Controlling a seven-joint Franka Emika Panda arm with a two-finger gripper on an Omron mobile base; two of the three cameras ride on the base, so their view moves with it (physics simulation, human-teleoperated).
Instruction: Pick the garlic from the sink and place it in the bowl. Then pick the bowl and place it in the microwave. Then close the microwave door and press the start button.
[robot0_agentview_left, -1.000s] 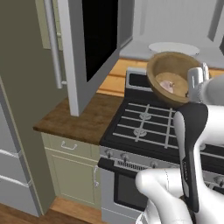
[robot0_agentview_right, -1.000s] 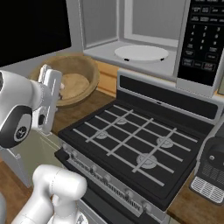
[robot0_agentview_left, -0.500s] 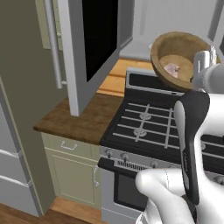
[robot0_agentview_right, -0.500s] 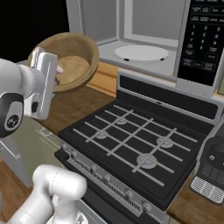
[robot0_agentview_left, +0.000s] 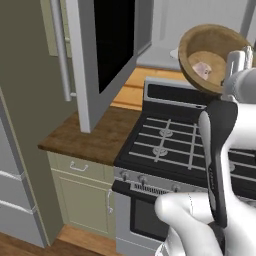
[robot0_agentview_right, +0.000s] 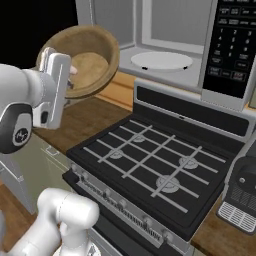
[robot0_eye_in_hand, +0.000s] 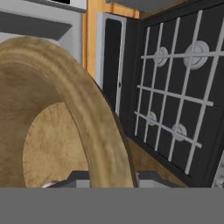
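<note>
The brown wooden bowl (robot0_agentview_left: 209, 50) hangs tilted in the air over the back left of the stove, in front of the open microwave (robot0_agentview_right: 165, 37). My gripper (robot0_agentview_left: 236, 59) is shut on the bowl's rim. The garlic (robot0_agentview_left: 202, 69) lies inside the bowl, near its low side. From the right base view the bowl (robot0_agentview_right: 89, 59) opens toward the camera, the gripper (robot0_agentview_right: 69, 75) pinching its near edge. In the hand view the bowl's rim (robot0_eye_in_hand: 101, 127) runs up from between the fingers. The microwave door (robot0_agentview_left: 112, 45) stands wide open at the left, and the white turntable (robot0_agentview_right: 161, 61) is bare.
A black gas stove (robot0_agentview_right: 150, 160) lies under the bowl. A wooden counter (robot0_agentview_left: 95, 135) stretches to its left below the open door. The dark control panel (robot0_agentview_right: 232, 45) is right of the cavity. A dark appliance (robot0_agentview_right: 245, 192) stands at the far right.
The gripper has lifted the bowl higher and carried it toward the microwave opening, tilting it further. The garlic has stayed inside.
</note>
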